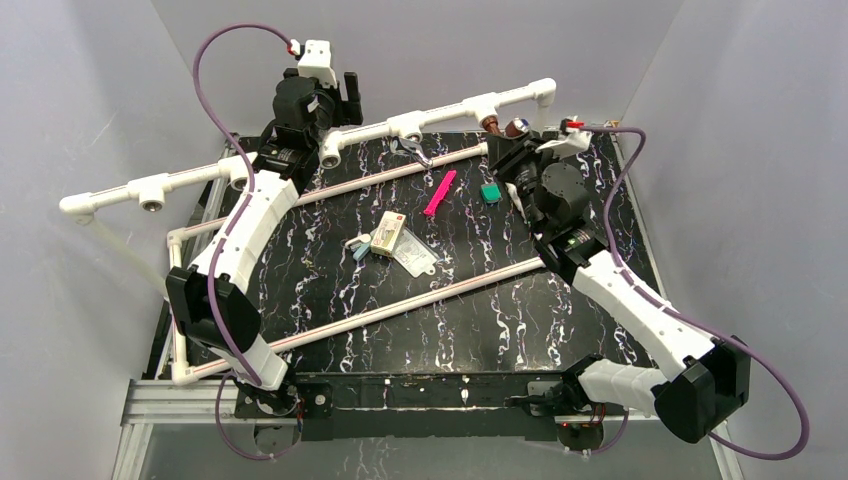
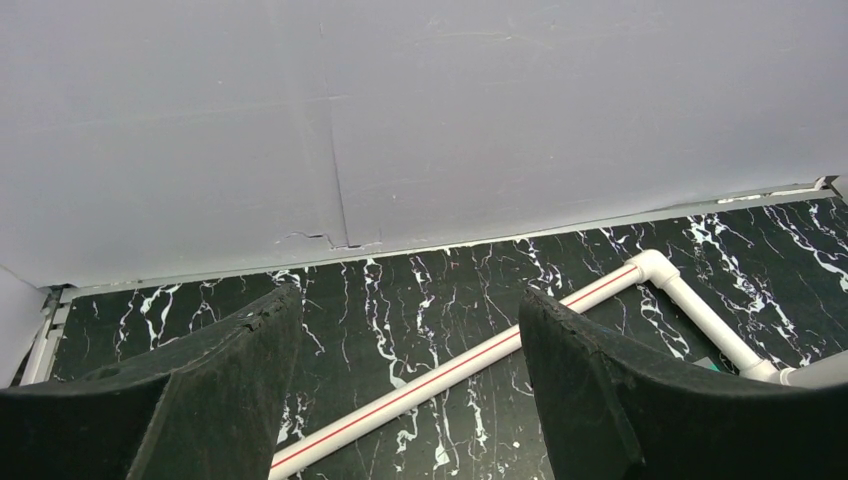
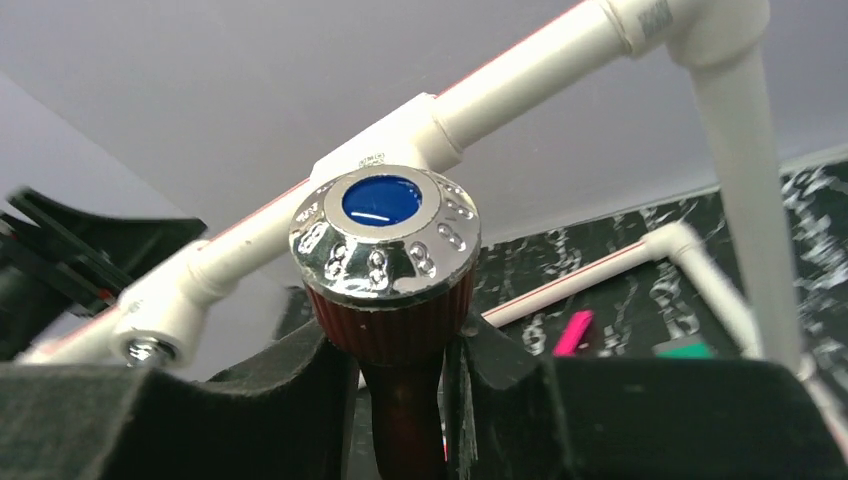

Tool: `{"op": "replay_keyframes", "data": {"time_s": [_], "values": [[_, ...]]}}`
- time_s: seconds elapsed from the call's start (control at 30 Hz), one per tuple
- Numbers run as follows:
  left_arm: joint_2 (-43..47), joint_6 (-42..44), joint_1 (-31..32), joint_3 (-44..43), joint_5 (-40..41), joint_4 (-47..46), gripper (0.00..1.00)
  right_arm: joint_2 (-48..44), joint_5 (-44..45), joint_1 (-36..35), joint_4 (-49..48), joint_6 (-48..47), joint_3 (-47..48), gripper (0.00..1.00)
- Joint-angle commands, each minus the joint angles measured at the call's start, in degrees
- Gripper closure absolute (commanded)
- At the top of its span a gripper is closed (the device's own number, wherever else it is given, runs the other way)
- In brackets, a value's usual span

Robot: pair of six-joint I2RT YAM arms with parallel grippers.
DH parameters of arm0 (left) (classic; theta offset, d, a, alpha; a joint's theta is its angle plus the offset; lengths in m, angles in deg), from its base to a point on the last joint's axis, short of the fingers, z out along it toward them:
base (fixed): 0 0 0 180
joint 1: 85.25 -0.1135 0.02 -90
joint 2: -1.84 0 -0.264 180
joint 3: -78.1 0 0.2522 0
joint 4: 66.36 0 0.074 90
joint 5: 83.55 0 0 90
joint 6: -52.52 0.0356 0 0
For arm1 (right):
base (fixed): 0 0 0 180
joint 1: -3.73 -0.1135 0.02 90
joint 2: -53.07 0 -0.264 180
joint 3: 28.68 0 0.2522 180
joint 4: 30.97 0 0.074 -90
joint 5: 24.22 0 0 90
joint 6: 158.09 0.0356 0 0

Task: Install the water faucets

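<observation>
The dark reddish-brown water faucet (image 3: 405, 395) stands upright between the fingers of my right gripper (image 3: 405, 370), which is shut on its body just under the ribbed knob. The knob has a chrome cap with a blue centre (image 3: 385, 240). Right behind it runs the raised white pipe with a tee socket (image 3: 400, 140). From above, the right gripper (image 1: 508, 142) holds this faucet (image 1: 492, 125) against the pipe's right part. The silver faucet (image 1: 412, 152) hangs from a tee socket on the pipe. My left gripper (image 1: 345, 100) hangs open at the back left, its fingers (image 2: 200, 390) wide apart over a low pipe rail (image 2: 460, 370).
A pink flat strip (image 1: 440, 193) and a green piece (image 1: 490, 192) lie near the right gripper. A small box (image 1: 388, 233), a clear bag (image 1: 415, 250) and small fittings (image 1: 358, 245) sit mid-table. White rails (image 1: 400, 305) cross the black marble top. Grey walls close in all round.
</observation>
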Motion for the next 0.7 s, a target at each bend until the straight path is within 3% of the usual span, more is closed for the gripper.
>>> {"op": "replay_keyframes", "data": {"time_s": [0.0,0.43,0.67], "values": [[-3.48,-0.02,0.79,5.41,-1.19,13.79,0.24,-1.49,4.25,0.29,1.28,26.59,1.96,0.99],[-2.71,-0.41,0.79,6.06,-1.51,13.53,0.24,-0.11,-3.35,0.51,-1.58,57.65,-2.36,0.99],[-2.99,-0.45,0.79,6.13,-1.84,13.3,0.24,0.46,-7.98,0.55,-3.83,61.53,-1.59,0.99]]}}
